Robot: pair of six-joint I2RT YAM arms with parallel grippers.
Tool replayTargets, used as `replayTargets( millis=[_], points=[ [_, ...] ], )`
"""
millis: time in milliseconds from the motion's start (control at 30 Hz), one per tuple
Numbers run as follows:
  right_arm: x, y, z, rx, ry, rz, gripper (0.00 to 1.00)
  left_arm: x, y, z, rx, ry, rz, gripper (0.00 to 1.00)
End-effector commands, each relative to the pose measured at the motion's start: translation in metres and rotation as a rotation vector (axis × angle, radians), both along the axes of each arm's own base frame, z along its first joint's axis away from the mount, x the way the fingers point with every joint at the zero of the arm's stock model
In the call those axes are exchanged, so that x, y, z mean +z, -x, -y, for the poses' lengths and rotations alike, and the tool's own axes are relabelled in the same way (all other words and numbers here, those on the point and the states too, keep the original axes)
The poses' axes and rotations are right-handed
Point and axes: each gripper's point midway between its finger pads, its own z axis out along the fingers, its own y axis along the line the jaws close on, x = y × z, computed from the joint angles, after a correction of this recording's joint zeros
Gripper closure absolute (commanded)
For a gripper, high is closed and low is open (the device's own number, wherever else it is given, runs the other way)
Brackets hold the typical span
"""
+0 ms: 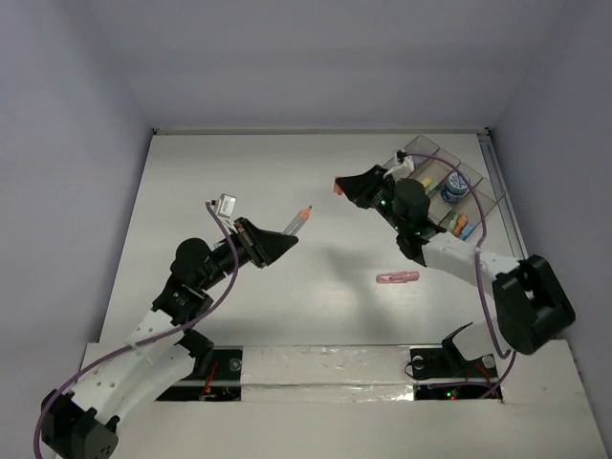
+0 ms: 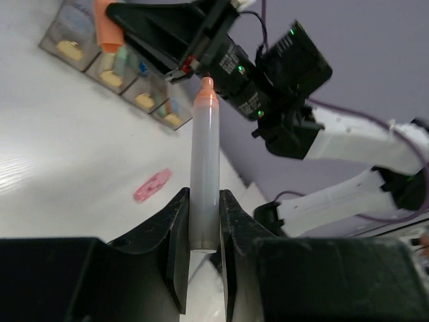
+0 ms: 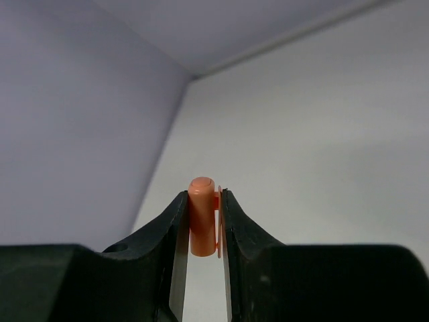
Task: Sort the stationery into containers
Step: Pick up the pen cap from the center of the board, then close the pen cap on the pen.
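Fingers (image 2: 175, 235) pinch grey, orange-tipped marker (image 2: 204, 168).

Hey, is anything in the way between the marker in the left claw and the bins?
Yes: the right claw, gripping an orange cap, hangs just off the marker tip, with the bins beyond it.
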Motion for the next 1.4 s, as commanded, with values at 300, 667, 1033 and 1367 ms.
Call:
replayTargets(
  millis=[300, 667, 1033, 1367],
  points=[
    [0.167, 0.084, 0.021, 0.141, -0.328, 0.536, 1.0, 0.084, 0.017, 0.013, -0.217, 0.49, 0.052, 1.0],
    [0.184, 0.092, 0.016, 0.227, -0.556, 0.528, 1.0, 0.093, 0.018, 0.019, -0.324, 0.6, 0.044, 1.0],
    [0.186, 0.093, 0.0, 0.249, -0.554, 0.531, 1.0, 0.091, 0.015, 0.021, -0.321, 0.59, 0.05, 1.0],
    [0.18, 0.097, -0.019, 0.334, -0.496, 0.519, 1.0, 0.095, 0.019, 0.025, -0.376, 0.598, 0.046, 1.0]
  ],
)
